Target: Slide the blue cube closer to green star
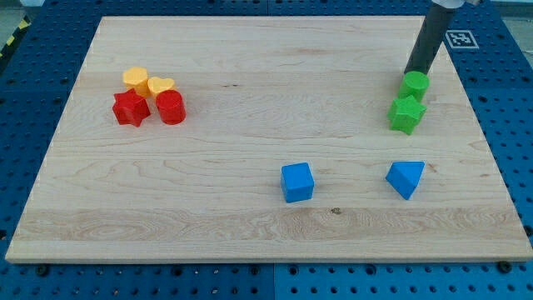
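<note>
Tip parked at the green blocks, blue cube not yet pushed.

My tip (409, 73) sits at the board's (250, 50) 2 o'clock edge, touching or just beside the green cylinder (415, 84) on its 11 o'clock side; the green star (406, 113) is right below that, the 2 touching. No fingers on this rig, just a bare rod, so nothing to spread or pinch. The blue cube (297, 182) lies alone at about 8 o'clock from the star, well apart, open wood between. Judging by that, the tip needs to get round to the cube's 8 o'clock face to shove it toward 2 o'clock. Blue wedge-like block (405, 177) lies at 6 o'clock of the star, close to the push line, could get clipped. Far at 9 o'clock: red star (131, 108), red cylinder (171, 107), 2 yellow blocks (148, 82), bunched. No containers in view.
</note>
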Motion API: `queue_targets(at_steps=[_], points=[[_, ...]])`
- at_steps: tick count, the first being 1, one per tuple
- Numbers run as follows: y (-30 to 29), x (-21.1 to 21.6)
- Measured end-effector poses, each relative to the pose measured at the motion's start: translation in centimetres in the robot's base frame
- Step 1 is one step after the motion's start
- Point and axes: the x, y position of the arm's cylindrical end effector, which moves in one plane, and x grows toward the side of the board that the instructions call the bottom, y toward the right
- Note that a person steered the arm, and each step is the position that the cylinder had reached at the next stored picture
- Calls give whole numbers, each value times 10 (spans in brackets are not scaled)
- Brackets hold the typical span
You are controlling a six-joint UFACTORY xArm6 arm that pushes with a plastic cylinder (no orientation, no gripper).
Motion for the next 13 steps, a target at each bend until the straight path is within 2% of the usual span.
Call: queue_targets(at_steps=[1,2,3,4,8,9,11,13], points=[[0,21],[-37,5],[-116,0],[-173,18],[-306,154],[-305,156],[-252,210],[-206,192]])
